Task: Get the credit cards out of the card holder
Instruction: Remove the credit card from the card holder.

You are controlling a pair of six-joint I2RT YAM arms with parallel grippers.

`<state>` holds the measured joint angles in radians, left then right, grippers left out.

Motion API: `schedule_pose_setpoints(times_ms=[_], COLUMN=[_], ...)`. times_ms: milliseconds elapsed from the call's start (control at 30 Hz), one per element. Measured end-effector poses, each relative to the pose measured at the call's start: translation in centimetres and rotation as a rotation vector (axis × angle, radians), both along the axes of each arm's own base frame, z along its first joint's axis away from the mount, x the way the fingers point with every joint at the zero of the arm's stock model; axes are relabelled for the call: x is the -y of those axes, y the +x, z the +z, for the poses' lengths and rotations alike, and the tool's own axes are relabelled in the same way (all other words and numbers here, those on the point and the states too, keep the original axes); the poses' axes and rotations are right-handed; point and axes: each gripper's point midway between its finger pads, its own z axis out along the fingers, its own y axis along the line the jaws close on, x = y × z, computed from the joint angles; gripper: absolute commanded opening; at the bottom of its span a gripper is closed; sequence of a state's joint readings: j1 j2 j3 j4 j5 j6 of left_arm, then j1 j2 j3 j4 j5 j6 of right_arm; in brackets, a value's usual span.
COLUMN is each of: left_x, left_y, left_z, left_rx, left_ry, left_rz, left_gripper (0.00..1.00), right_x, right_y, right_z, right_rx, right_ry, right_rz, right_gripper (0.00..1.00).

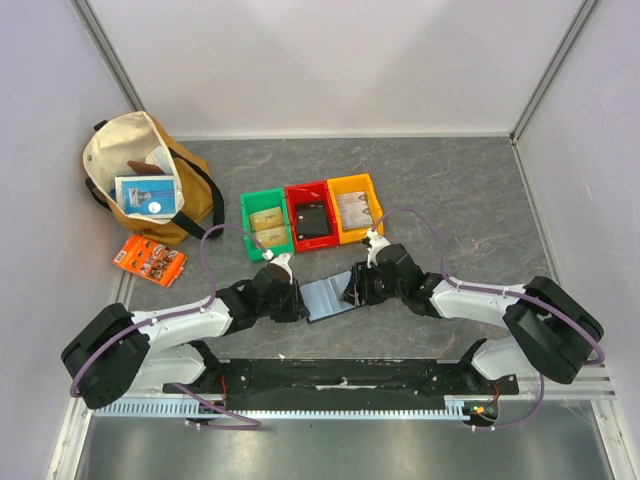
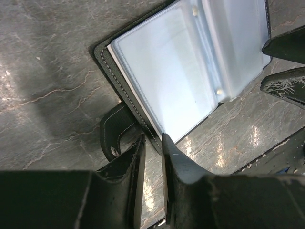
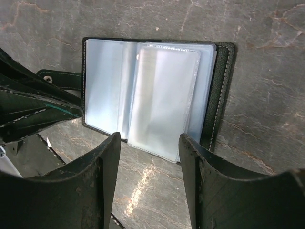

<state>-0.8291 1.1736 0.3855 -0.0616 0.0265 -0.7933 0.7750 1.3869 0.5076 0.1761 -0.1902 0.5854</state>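
Observation:
The card holder (image 1: pixel 328 297) lies open and flat on the grey table between my two grippers. Its clear plastic sleeves (image 2: pixel 176 71) fan out from the black stitched rim, and I make out no card in them. Its snap strap (image 2: pixel 112 136) sticks out at the side. My left gripper (image 1: pixel 296 297) is nearly shut with only a thin gap, its tips (image 2: pixel 152 138) at the holder's rim near a corner. My right gripper (image 1: pixel 355 288) is open and empty, its fingers (image 3: pixel 150 140) straddling the near edge of a loose sleeve (image 3: pixel 162 100) just short of it.
Green (image 1: pixel 266 225), red (image 1: pixel 312 215) and yellow (image 1: pixel 355 208) bins stand in a row just behind the holder, with flat items in them. A tan canvas bag (image 1: pixel 150 180) and an orange packet (image 1: pixel 148 260) lie at the far left. A black rail (image 1: pixel 340 378) runs along the near edge.

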Motion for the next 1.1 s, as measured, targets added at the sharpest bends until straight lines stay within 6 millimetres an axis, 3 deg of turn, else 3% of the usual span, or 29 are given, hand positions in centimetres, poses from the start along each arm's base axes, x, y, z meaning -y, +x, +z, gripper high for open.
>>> schedule_pose_setpoints(times_ms=[300, 533, 800, 1100], left_x=[0.6, 0.8, 0.9, 0.9], left_y=[0.2, 0.2, 0.1, 0.1], left_z=[-0.1, 0.0, 0.0, 0.0], left_rx=[0.008, 0.012, 0.011, 0.011], left_ry=[-0.014, -0.02, -0.024, -0.024], left_rz=[-0.005, -0.011, -0.008, -0.009], left_gripper=[0.24, 0.24, 0.24, 0.24], right_x=[-0.7, -0.1, 0.6, 0.9], right_y=[-0.1, 0.3, 1.0, 0.8], right_z=[0.4, 0.2, 2.0, 0.1], right_rx=[-0.001, 0.006, 0.068, 0.03], right_ry=[0.037, 0.003, -0.007, -0.05], right_rz=[0.022, -0.01, -0.042, -0.04], right_gripper=[0.56, 0.56, 0.56, 0.56])
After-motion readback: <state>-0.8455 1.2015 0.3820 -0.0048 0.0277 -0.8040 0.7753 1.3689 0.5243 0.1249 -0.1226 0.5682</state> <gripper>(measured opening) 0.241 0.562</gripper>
